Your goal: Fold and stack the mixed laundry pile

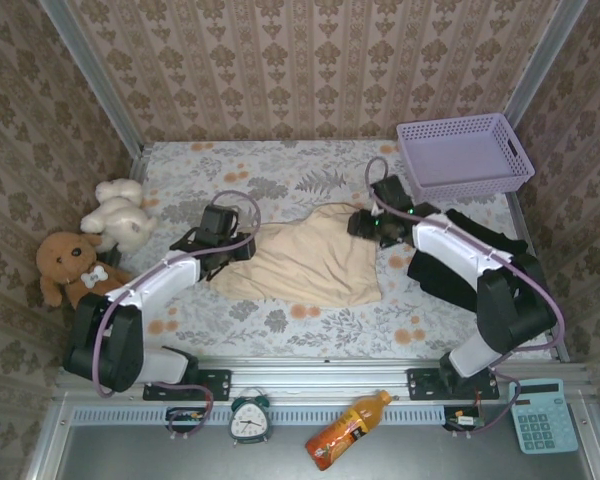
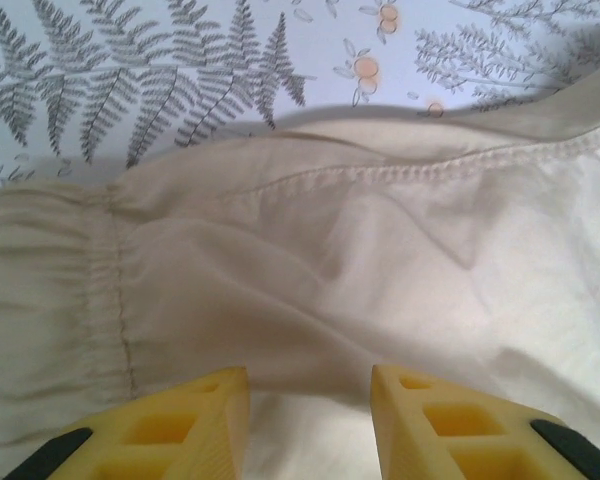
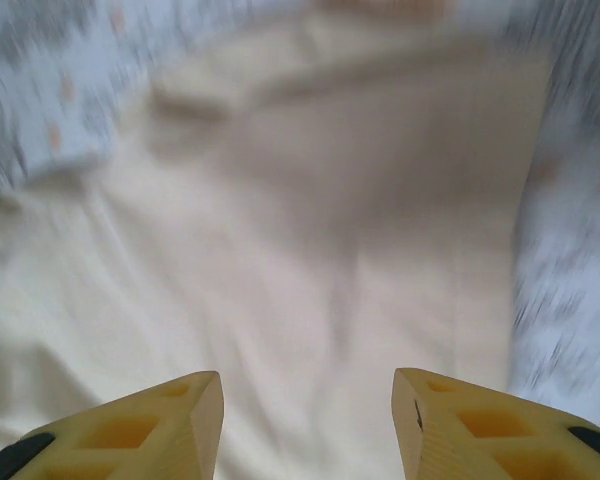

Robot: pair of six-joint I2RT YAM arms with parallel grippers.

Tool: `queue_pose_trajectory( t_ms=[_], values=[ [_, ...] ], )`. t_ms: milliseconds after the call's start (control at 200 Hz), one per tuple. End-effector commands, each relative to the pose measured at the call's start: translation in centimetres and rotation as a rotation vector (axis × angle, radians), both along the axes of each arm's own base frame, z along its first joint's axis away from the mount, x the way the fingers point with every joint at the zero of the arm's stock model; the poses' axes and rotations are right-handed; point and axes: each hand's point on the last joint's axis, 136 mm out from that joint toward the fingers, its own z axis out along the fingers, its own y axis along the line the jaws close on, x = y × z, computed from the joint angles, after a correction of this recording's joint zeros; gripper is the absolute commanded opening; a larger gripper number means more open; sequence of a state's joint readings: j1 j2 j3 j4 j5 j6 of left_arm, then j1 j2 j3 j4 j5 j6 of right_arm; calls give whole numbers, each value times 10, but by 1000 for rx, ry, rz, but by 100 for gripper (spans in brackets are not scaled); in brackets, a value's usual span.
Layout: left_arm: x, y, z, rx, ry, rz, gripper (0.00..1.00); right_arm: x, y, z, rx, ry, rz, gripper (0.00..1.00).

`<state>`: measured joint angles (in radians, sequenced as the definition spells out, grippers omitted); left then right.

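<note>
The beige-cream garment (image 1: 310, 262) lies spread and rumpled in the middle of the flowered table. Its stitched hem and gathered cuff (image 2: 100, 290) show in the left wrist view. My left gripper (image 1: 242, 250) hovers at the garment's left edge. Its yellow fingers stand apart over the cloth, nothing pinched between them (image 2: 310, 400). My right gripper (image 1: 365, 225) is at the garment's upper right corner, open above the fabric (image 3: 308, 410); that view is blurred. The black T-shirt (image 1: 480, 240) lies crumpled at the right, partly under my right arm.
A lavender mesh basket (image 1: 465, 155) stands at the back right. A white plush (image 1: 120, 212) and a brown plush (image 1: 70, 265) sit at the left wall. On the near ledge lie a clock (image 1: 249, 420), a bottle (image 1: 345, 430) and a calculator (image 1: 543, 415).
</note>
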<state>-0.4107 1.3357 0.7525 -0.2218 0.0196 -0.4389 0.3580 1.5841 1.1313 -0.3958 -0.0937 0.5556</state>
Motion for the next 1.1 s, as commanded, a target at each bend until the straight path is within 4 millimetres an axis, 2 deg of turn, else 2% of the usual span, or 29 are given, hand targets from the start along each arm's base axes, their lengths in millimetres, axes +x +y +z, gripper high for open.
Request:
queue_pose_trajectory(
  t_ms=[0, 80, 175, 315, 440, 535, 590, 655, 795, 855, 910, 1040, 1095],
  values=[
    [-20, 16, -20, 9, 80, 82, 40, 30, -30, -15, -111, -1, 3, 50],
    [-21, 29, -30, 33, 97, 134, 40, 51, -34, -26, -85, 24, -10, 50],
    [-20, 39, -39, 39, 109, 179, 39, 63, -34, -44, -63, 56, -10, 50],
    [-22, 41, -51, 29, 133, 203, 38, 65, -28, -62, -29, 94, -8, 50],
    [-25, 41, -63, 36, 160, 202, 38, 63, -18, -64, 38, 98, 3, 45],
    [-27, 44, -72, 59, 181, 205, 37, 64, -13, -57, 84, 90, -3, 24],
    [-29, 47, -78, 77, 194, 209, 37, 66, -18, -52, 99, 94, -31, 10],
    [-30, 49, -84, 95, 208, 207, 37, 72, -29, -41, 126, 81, -78, 0],
    [-34, 51, -97, 121, 249, 196, 36, 104, -67, -20, 195, 7, -223, 0],
    [-36, 51, -101, 124, 263, 193, 36, 121, -78, -22, 219, 3, -264, 0],
    [-37, 50, -104, 124, 274, 190, 36, 135, -81, -30, 236, 17, -282, 0],
    [-39, 50, -107, 125, 287, 186, 38, 158, -69, -59, 304, 74, -277, 0],
    [-38, 48, -107, 119, 286, 183, 41, 162, -67, -71, 311, 97, -278, 7]
  ],
)
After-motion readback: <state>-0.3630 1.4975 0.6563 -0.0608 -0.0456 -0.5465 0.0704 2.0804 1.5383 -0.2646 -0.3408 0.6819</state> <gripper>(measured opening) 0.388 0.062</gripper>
